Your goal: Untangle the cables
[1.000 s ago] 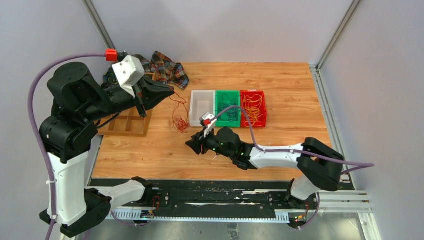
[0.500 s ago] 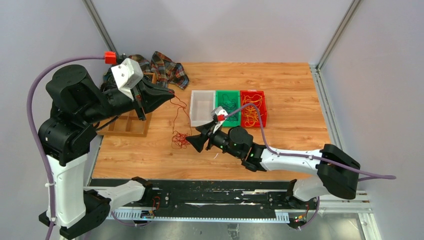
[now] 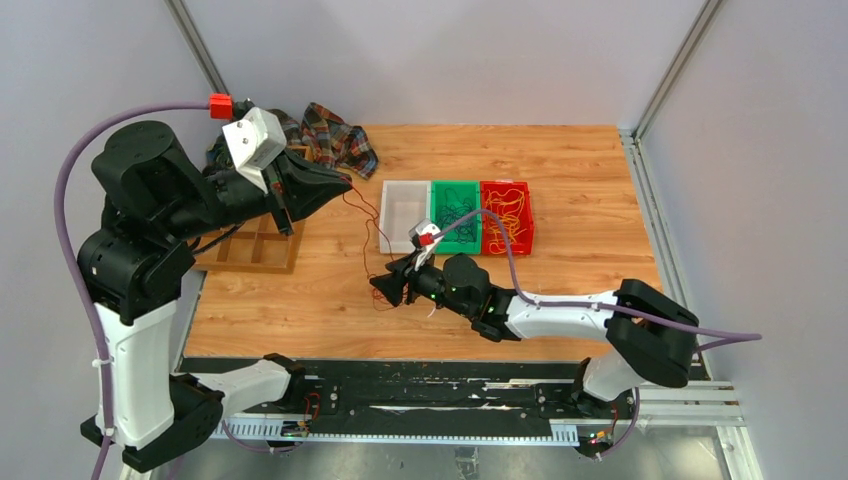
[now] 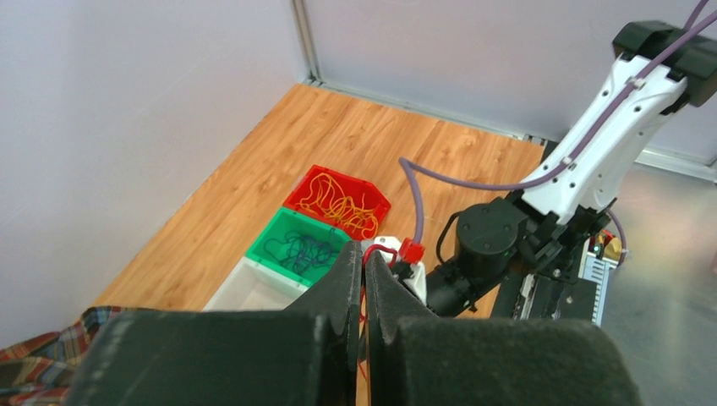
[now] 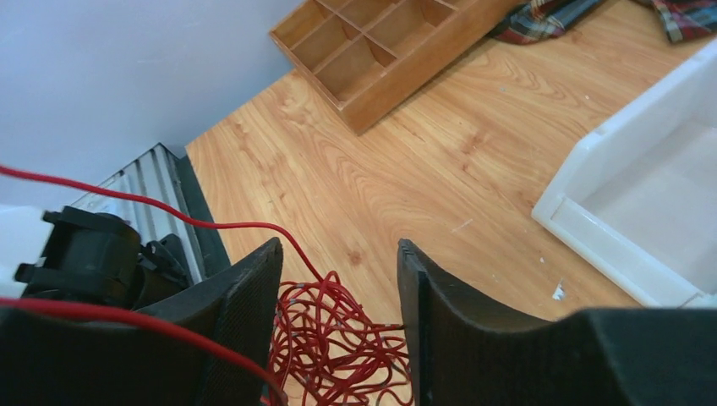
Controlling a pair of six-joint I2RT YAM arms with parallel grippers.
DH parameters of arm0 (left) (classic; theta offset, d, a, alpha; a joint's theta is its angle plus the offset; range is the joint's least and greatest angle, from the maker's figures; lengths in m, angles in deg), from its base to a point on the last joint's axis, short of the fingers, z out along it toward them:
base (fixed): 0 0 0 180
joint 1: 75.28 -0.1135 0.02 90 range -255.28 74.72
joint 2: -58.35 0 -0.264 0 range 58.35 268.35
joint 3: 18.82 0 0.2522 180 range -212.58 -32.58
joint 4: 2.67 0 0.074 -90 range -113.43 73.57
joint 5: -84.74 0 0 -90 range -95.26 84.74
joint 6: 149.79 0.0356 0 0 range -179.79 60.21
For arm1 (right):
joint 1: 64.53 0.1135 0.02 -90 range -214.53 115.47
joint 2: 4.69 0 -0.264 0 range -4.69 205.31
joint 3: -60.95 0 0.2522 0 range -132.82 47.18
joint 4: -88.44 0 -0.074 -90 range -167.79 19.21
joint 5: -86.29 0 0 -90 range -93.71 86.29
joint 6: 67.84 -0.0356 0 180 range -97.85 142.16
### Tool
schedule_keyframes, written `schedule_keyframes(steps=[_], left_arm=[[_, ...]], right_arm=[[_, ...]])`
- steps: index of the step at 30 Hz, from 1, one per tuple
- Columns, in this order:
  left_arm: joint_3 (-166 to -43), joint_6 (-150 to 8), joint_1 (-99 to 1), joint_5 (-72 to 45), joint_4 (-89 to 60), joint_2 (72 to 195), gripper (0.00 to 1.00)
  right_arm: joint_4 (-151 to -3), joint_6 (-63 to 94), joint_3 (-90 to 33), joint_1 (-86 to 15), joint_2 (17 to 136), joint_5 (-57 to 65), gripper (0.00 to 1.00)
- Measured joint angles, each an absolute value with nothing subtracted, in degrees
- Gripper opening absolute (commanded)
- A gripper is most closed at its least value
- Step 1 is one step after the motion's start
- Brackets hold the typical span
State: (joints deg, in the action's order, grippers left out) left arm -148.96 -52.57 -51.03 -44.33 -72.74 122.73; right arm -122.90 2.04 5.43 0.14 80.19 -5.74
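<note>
Separating step: the left end effector [image 4: 365, 262], raised at ten o'clock, is clamped on a strand from the tangle of thin red wire cable [image 5: 330, 347]. The tangle hangs at six o'clock over the wooden counter [image 3: 580, 180]. The right end effector [image 5: 338, 254] hovers over it, jaws apart and empty. The next move likely calls for pinning the bundle.

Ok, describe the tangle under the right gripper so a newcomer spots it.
On the table stands a white bin; on its near side hangs the right gripper, jaws open. Between its fingers, over bare wood, hangs the red cable tangle, unlike the dark cables and yellow-orange cables, which sit in neighbouring bins.
</note>
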Motion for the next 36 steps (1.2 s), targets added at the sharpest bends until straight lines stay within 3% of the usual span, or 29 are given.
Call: schedule_keyframes(steps=[7,19,28,36], left_arm=[[-150.1,-52.3,-51.0,-45.6,-72.8,122.3,0.00],[-159.3,-50.4,-51.0,-44.6,-74.4,124.2,0.01],[-167.5,-48.1,-51.0,-34.8,-71.1,125.3,0.00],[-161.7,-45.3,-51.0,-27.7,-65.0,120.7,0.00]], right_arm=[[-124.4,0.7,5.3,-0.2,83.2,-7.4,0.43],[-126.4,-2.0,4.7,-0.4,91.2,-8.8,0.44],[-125.6,-3.3,8.6,-0.4,91.5,-11.9,0.44],[-124.0,-4.7,14.5,-0.4,88.0,-15.0,0.41]])
